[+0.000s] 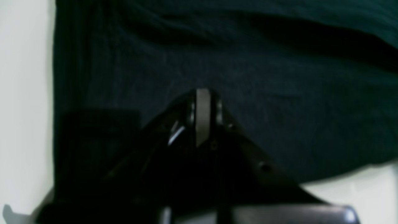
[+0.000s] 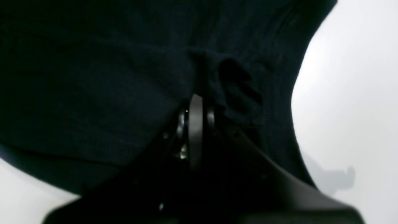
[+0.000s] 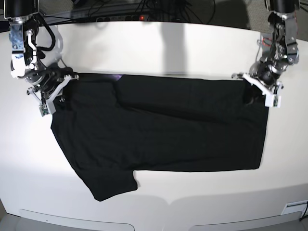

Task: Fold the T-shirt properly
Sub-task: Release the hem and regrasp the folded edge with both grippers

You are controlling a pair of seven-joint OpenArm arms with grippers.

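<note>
Black T-shirt [image 3: 163, 130] (plain side up) clamped by left claw [image 3: 255, 94] and right claw [image 3: 57, 89].

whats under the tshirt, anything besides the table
Only the white table shows around the black T-shirt, which lies spread on it. The cloth is opaque, so anything beneath it is hidden.

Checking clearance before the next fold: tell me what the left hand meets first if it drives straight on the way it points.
The left hand is already in the black T-shirt; more cloth lies straight ahead.
</note>
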